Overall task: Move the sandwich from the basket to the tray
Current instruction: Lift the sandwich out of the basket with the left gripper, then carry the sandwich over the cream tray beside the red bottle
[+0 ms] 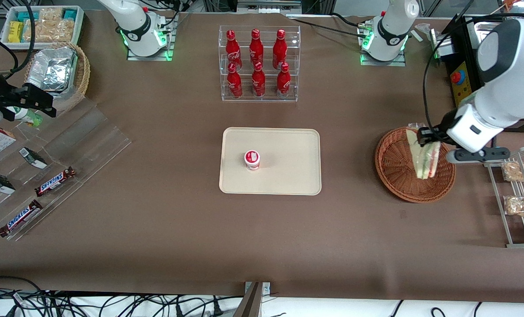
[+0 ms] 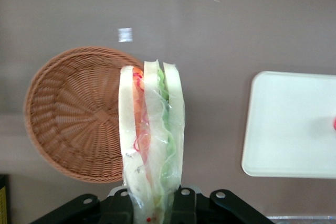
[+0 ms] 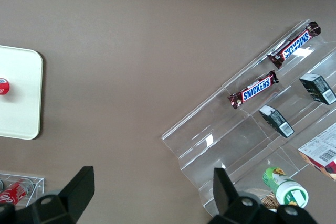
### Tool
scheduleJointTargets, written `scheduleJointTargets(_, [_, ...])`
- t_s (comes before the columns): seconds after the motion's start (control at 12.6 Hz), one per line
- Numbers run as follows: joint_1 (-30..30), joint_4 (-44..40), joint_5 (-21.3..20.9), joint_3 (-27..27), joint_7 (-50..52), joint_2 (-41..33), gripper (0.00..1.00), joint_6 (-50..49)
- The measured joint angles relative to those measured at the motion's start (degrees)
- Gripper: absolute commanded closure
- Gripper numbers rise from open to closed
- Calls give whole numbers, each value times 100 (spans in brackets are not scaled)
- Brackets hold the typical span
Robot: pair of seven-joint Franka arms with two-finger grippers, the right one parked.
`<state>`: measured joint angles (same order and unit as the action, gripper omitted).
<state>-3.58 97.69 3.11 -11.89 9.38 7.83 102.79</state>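
My gripper (image 1: 428, 141) is shut on the sandwich (image 1: 423, 155), a film-wrapped white bread wedge with red and green filling, and holds it lifted above the reddish-brown wicker basket (image 1: 396, 174). In the left wrist view the sandwich (image 2: 152, 140) hangs from between the black fingers (image 2: 185, 205), over the rim of the basket (image 2: 73, 116), which holds nothing else. The cream tray (image 1: 283, 176) lies mid-table, toward the parked arm from the basket, and also shows in the left wrist view (image 2: 291, 124).
A small red-and-white cup (image 1: 252, 159) stands on the tray. A clear display of red bottles (image 1: 258, 61) stands farther from the camera than the tray. A wire rack with bagged snacks (image 1: 520, 189) sits beside the basket. Acrylic steps with Snickers bars (image 1: 55, 181) lie toward the parked arm's end.
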Motion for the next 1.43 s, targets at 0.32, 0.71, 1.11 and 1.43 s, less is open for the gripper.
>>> scheduleJointTargets(0.32, [64, -131, 0, -714, 42, 122, 100, 0])
scheduleJointTargets(0.71, [515, -149, -151, -1224, 1183, 670, 100, 514])
scheduleJointTargets(1.11, [1324, -152, -828, -1235, 2413, 1602, 100, 1358])
scheduleJointTargets(1.43, [1614, -155, -1059, -1233, 2746, 2195, 100, 1746])
